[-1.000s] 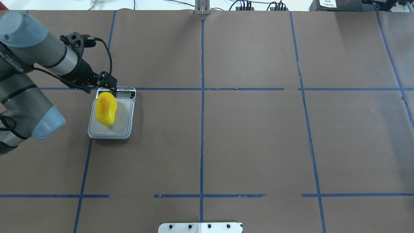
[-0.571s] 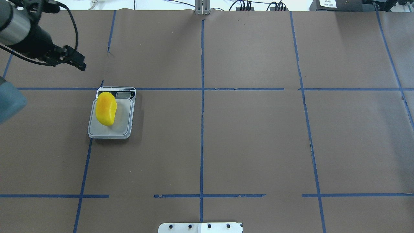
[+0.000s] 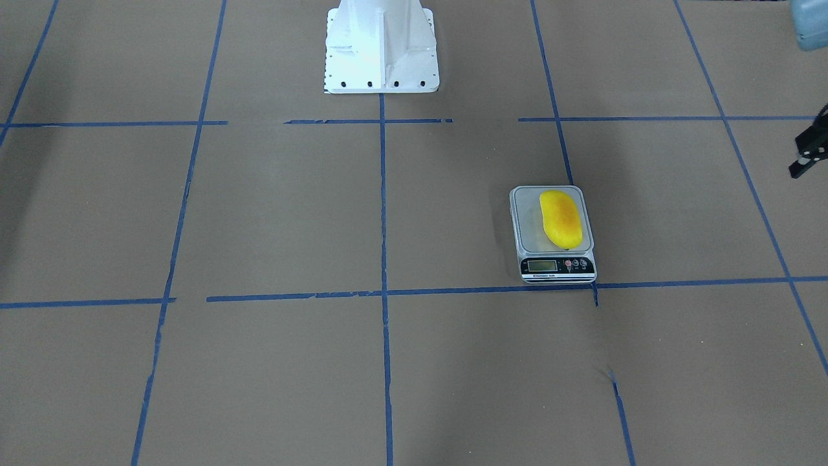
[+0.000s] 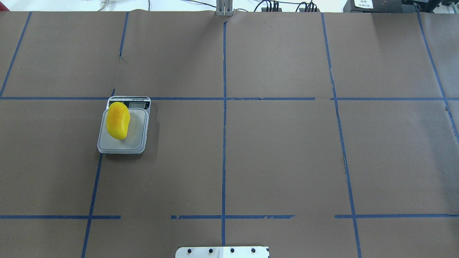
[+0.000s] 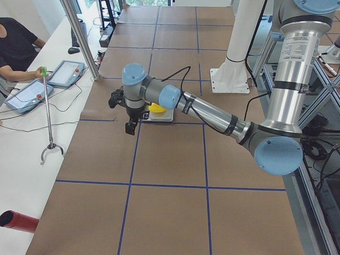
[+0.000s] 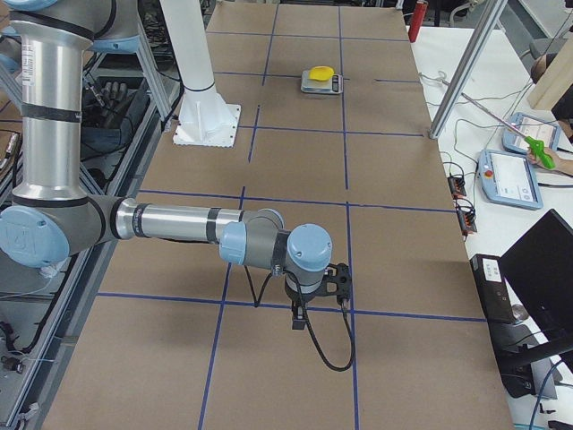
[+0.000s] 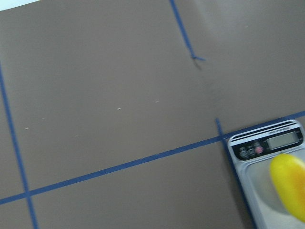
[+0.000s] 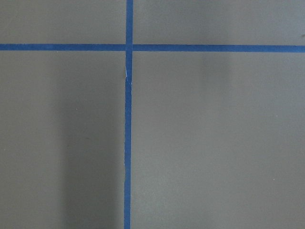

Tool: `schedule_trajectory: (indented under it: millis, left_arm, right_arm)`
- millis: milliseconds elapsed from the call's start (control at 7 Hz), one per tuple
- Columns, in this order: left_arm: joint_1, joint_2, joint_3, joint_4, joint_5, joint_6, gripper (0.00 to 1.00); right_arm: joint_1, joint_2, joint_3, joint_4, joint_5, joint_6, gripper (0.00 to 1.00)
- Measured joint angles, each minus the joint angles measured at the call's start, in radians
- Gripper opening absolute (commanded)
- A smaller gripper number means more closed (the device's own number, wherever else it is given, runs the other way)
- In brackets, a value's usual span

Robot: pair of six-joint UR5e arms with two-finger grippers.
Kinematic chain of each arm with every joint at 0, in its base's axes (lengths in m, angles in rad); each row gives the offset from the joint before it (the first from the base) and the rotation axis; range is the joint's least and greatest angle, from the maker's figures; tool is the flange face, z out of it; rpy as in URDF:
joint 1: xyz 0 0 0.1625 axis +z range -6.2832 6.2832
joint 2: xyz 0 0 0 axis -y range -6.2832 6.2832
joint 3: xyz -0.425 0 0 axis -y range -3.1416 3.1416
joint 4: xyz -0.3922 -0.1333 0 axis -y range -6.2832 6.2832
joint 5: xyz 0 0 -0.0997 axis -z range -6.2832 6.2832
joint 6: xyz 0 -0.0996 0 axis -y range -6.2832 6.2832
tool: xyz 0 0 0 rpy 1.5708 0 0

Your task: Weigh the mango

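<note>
The yellow mango (image 4: 117, 120) with an orange blush lies on the left part of the scale's platform (image 4: 136, 134). It also shows in the front view (image 3: 561, 219) and at the right edge of the left wrist view (image 7: 290, 183). The scale's display panel (image 3: 556, 265) faces away from the robot. My left gripper (image 3: 800, 167) hangs at the front view's right edge, well clear of the scale, its fingers wide apart and empty. My right gripper (image 6: 298, 320) shows only in the right side view, far from the scale. I cannot tell if it is open or shut.
Brown paper with blue tape lines (image 4: 223, 107) covers the table. The white robot base (image 3: 381, 45) stands at the table's near middle. Operators' tablets (image 5: 32, 87) and a grabber stick lie on the white bench beyond the table's edge.
My left gripper has drawn back from the scale's panel, moving left and out of the overhead view. The mango has stayed in place on the scale.
</note>
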Motion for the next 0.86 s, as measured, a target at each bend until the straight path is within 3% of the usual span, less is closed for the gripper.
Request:
schedule_trajectory:
  millis: [286, 857]
  left_arm:
    - [-0.062, 0.070, 0.120, -0.050, -0.008, 0.095, 1.00]
    - [-0.109, 0.155, 0.171, -0.098, -0.009, 0.103, 1.00]
  right_arm:
    - [0.000, 0.000, 0.000, 0.000, 0.000, 0.000, 1.00]
    - [0.000, 0.000, 0.001, 0.000, 0.000, 0.001, 1.00]
